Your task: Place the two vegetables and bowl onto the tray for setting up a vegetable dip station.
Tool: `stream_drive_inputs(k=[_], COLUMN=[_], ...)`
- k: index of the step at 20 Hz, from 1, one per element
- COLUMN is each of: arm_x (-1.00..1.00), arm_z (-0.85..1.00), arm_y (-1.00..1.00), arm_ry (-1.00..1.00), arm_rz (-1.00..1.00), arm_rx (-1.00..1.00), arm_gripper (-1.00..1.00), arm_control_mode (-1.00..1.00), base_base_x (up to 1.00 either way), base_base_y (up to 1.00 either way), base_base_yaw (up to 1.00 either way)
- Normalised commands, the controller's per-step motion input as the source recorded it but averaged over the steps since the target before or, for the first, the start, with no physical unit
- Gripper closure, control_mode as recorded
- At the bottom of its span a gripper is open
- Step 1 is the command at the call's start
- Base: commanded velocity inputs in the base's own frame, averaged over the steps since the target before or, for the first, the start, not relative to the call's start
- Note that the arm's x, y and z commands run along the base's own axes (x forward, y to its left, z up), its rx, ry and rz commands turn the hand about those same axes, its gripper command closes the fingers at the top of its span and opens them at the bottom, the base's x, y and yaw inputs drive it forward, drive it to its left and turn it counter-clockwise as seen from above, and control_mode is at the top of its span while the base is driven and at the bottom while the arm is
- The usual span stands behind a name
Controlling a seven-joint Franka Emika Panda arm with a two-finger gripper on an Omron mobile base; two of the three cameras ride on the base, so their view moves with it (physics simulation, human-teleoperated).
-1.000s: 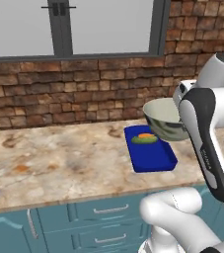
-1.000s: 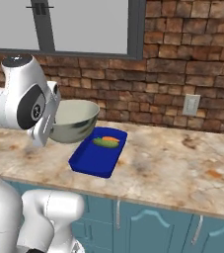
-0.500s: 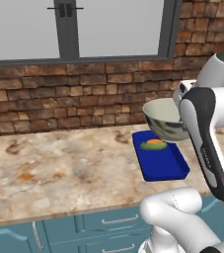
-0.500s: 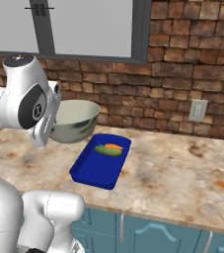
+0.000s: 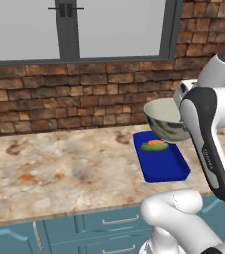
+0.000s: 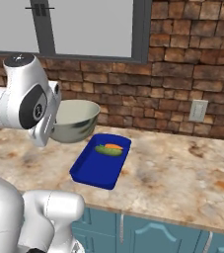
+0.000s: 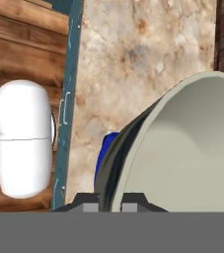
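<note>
Aloft, gripper (image 7: 109, 203) pinches the bowl (image 6: 75, 120) by its rim; tray (image 6: 94, 169) lies below.

You are looking at a long stone counter (image 5: 59, 168) with brown and tan speckles, on top of blue-green cupboard doors (image 5: 99, 225). A brick wall (image 5: 59, 106) stands behind it. One thing lies right on the counter: a deep blue flat tray with raised edges (image 5: 166, 168). It sits below the claw (image 7: 109, 202) and a little in front of it. In the tray, at its far end near the wall, lie a small dark green cucumber (image 6: 108, 150) and a small orange carrot (image 6: 114, 146), touching side by side. The carrot is closer to the wall. The tray's near end is bare.
</note>
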Motion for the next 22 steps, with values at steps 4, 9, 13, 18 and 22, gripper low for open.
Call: stream_drive_inputs(k=[4,9,13,18,22], arm_x=[0.37,0.37,0.37,0.26,0.23], arm_z=[-0.11,-0.45,-0.61,-0.63,-0.63], arm_y=[0.02,0.00,0.00,-0.03,-0.09], arm_ry=[0.00,0.00,0.00,-0.01,-0.01], arm_rz=[0.00,0.00,0.00,0.01,0.01], arm_rx=[0.00,0.00,0.00,0.00,0.00], arm_gripper=[1.00,1.00,1.00,1.00,1.00], arm_control_mode=[-1.00,-1.00,-1.00,-1.00,-1.00], base_base_x=[0.00,0.00,0.00,0.00,0.00], base_base_y=[0.00,0.00,0.00,0.00,0.00], base_base_yaw=[0.00,0.00,0.00,0.00,0.00])
